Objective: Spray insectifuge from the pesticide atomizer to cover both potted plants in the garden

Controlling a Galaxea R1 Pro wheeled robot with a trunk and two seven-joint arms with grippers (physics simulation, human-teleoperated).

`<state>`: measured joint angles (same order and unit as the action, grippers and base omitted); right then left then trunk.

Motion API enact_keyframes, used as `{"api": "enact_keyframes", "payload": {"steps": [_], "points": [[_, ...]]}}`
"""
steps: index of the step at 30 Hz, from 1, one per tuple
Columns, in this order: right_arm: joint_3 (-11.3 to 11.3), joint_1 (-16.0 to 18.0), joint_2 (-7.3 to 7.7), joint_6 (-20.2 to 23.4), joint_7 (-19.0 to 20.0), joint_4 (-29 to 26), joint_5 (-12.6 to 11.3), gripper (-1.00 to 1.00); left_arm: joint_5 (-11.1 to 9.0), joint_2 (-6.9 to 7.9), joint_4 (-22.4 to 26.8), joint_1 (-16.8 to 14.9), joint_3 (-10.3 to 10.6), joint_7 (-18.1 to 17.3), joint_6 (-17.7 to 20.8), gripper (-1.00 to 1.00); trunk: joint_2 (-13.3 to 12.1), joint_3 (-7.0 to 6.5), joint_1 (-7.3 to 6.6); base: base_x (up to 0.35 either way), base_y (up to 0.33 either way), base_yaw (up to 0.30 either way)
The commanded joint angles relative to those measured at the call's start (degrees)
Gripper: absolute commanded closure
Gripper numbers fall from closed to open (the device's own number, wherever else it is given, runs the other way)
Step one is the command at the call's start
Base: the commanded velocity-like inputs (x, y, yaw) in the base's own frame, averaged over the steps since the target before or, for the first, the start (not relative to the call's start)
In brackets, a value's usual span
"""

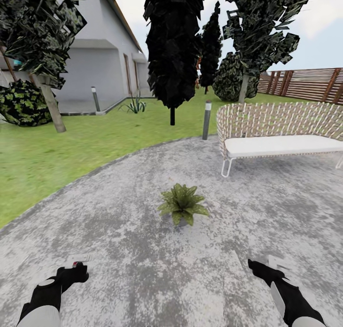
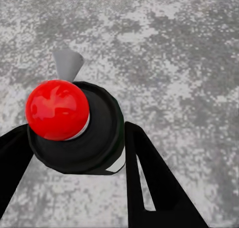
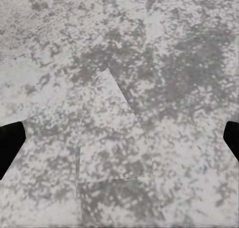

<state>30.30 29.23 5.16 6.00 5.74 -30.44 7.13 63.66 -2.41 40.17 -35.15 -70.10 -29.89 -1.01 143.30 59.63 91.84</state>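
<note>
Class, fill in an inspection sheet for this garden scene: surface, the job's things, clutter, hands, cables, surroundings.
Surface: mottled grey paved patio, bordered by lawn.
Job's things: one potted plant stands upright on the patio ahead of both arms; the pesticide atomizer, dark with a red ball on top, sits between the left hand's fingers.
Clutter: nothing seen.
Hands: left hand shut on the atomizer; right hand open, with bare paving between its fingers.
Cables: nothing seen.
Surroundings: white woven bench, bollard light, dark trees, house, slatted wooden fence.
</note>
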Motion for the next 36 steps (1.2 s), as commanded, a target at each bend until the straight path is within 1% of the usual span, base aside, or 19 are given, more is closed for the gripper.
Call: {"api": "enact_keyframes", "payload": {"steps": [1,8,16,36], "points": [[0.5,0.0,-0.06,0.3,0.5,-0.1,0.6,-1.0,0.3,-0.05,0.1,-0.1,-0.4,-0.3,-0.1,1.0,0.0,-0.04,-0.02,-0.029,0.305,0.0],[0.5,0.0,-0.06,0.3,0.4,-0.1,0.6,-1.0,0.2,0.11,0.3,-0.1,-0.3,-0.3,-0.1,1.0,0.0,-0.42,-0.02,-0.005,0.313,0.0],[0.5,0.0,-0.06,0.3,0.3,-0.1,0.6,-1.0,0.2,0.12,0.4,-0.1,-0.4,-0.3,-0.1,1.0,0.0,-0.44,-0.02,0.053,0.319,0.0],[0.5,0.0,0.01,0.3,0.3,-0.2,0.7,-1.0,0.2,0.13,0.4,-0.1,-0.3,-0.3,-0.1,1.0,0.0,-0.44,-0.02,0.001,0.302,0.0]]}}
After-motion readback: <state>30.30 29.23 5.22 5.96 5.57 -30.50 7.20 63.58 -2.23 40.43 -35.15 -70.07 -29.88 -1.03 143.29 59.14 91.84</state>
